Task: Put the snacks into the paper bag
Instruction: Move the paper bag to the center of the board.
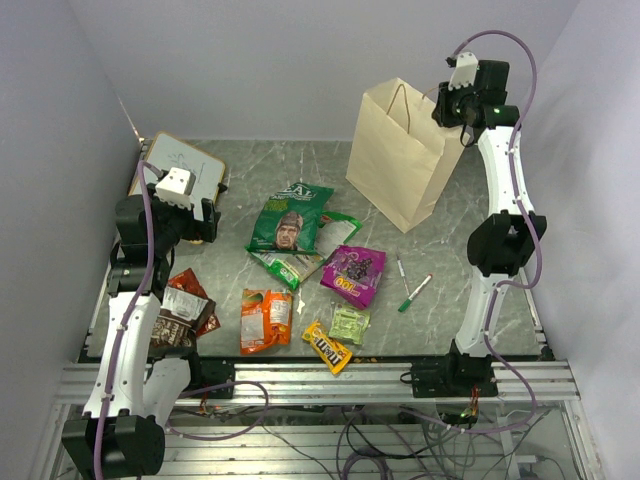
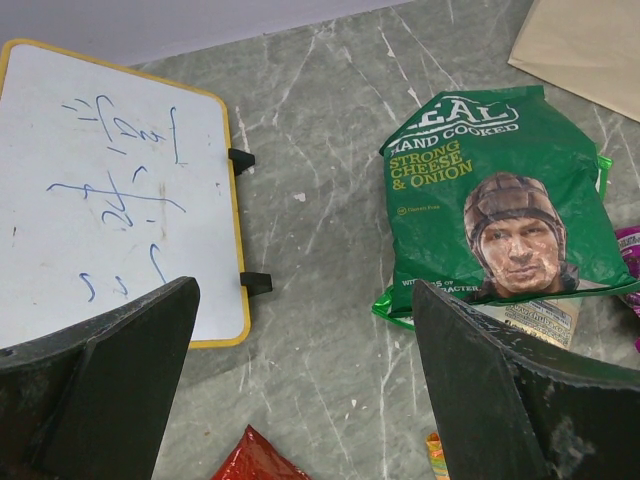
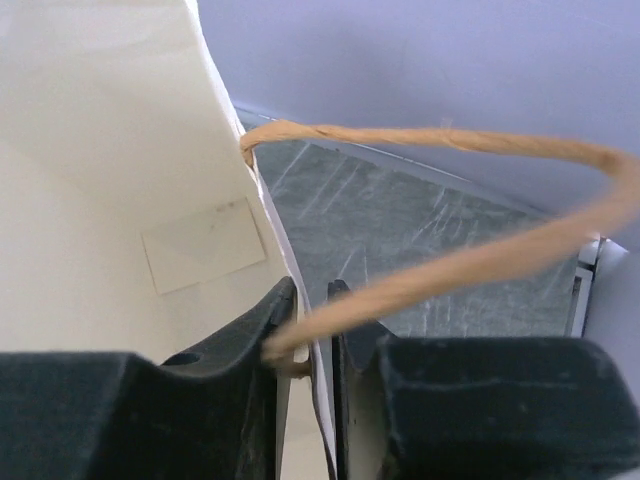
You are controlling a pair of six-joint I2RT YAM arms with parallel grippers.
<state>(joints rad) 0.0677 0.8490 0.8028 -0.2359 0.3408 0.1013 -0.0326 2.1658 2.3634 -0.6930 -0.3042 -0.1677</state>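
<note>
Right wrist view: right pincer (image 3: 312, 300) closing on the paper bag (image 3: 120, 150) rim, the smooth cream wall between dark fingers, the twisted cord handle (image 3: 450, 140) looping past.

Top view only: the bag stands upright at the far right of the marbled grey table (image 1: 250, 165). Snacks (image 1: 353, 272) lie loose mid-table.

Left wrist view: left pincer (image 2: 305, 290) spread wide and empty, between the whiteboard (image 2: 110, 190) and a glossy, crinkled green crisp bag (image 2: 500, 170).

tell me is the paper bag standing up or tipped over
Upright: the paper bag stands on its base, mouth up, the right gripper straddling its rim.
</note>
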